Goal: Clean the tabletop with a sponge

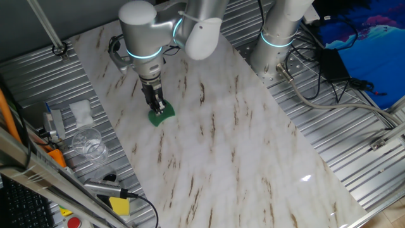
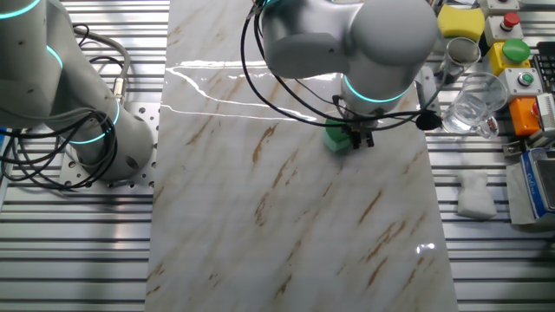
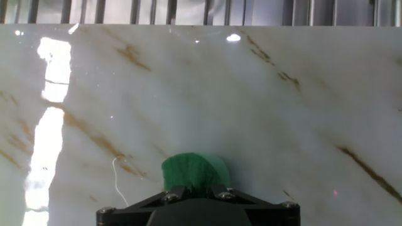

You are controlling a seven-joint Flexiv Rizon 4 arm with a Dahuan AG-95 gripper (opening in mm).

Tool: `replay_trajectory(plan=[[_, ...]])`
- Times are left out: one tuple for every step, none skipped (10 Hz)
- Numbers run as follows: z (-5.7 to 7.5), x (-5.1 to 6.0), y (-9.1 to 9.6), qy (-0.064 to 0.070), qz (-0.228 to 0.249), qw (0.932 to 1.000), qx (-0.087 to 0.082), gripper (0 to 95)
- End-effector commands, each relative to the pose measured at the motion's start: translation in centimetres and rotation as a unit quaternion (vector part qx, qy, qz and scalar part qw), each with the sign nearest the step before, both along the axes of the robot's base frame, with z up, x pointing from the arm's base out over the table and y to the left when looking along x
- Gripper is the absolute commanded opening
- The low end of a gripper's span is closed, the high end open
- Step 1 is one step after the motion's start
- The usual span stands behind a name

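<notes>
One small green sponge with scooped-in sides, pinched between black two-finger gripper, pressed onto glossy white marble-look tabletop, near its long edge beside clear glass.

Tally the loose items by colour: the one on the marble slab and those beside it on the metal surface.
Green: 1, the sponge
White: 1, crumpled tissue
Clear: 1, glass cup
Yellow: 1, block
Total: 4
</notes>
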State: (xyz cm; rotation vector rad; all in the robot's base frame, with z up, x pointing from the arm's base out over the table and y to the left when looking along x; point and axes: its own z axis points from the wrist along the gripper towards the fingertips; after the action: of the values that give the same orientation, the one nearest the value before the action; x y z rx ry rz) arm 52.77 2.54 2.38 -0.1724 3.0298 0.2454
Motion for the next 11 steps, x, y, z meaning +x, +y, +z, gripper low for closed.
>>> replay_trajectory(plan=[[-0.3,0.3,0.5,0.0,-0.001,1.0,0.006,0.0],[-0.2,0.3,0.4,0.004,0.003,1.0,0.001,0.0],[-0.2,0.2,0.4,0.006,0.008,1.0,0.001,0.0],[-0.1,0.2,0.4,0.006,0.006,1.0,0.004,0.0],[0.1,0.1,0.5,0.007,-0.001,0.9999,0.013,0.0],[0.5,0.1,0.7,0.006,-0.007,0.9997,0.023,0.0],[0.8,0.2,0.9,0.004,-0.011,0.9995,0.028,0.0],[0.8,0.3,1.3,0.003,-0.016,0.9993,0.034,0.0],[0.7,0.4,1.7,0.002,-0.022,0.9989,0.04,0.0],[0.7,0.5,2.0,0.0,-0.026,0.9987,0.044,0.0],[1.0,0.9,2.8,0.001,-0.037,0.9979,0.053,0.0]])
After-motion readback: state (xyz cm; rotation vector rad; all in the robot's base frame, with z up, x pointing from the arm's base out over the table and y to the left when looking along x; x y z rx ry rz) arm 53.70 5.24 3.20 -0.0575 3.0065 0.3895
